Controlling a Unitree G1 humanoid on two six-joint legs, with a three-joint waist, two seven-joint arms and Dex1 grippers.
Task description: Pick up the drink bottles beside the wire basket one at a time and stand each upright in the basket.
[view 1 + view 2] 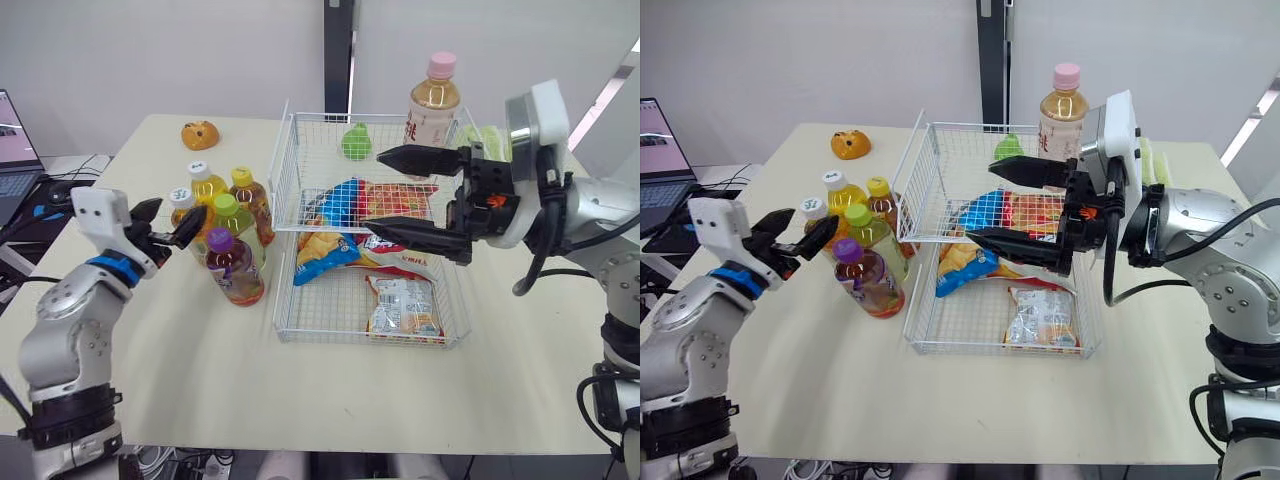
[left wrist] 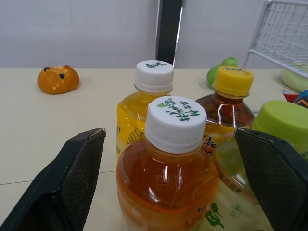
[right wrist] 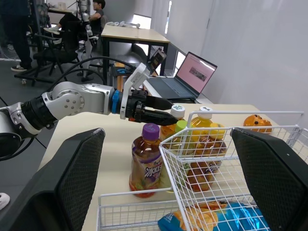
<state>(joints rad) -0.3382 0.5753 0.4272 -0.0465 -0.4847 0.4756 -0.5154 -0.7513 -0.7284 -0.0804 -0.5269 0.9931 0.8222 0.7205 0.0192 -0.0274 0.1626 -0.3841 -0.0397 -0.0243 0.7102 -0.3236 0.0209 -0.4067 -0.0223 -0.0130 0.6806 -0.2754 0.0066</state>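
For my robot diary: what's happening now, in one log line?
left gripper: open around white-capped bottle | right gripper: open above basket | bottle: not lifted

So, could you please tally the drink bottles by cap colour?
White-cap bottles: 2
Yellow-cap bottle: 1
Green-cap bottle: 1
Purple-cap bottle: 1
Pink-cap bottle: 1
Total: 6

My arms (image 1: 62, 325) are rounded silver-grey shells. My left claw (image 1: 180, 207) has black pointed fingers (image 1: 186, 228), a white wrist block (image 1: 98, 213) and a blue band (image 1: 113, 268). My right claw (image 1: 372, 190) adds an orange spot (image 1: 493, 200) and black cables (image 1: 545, 262).
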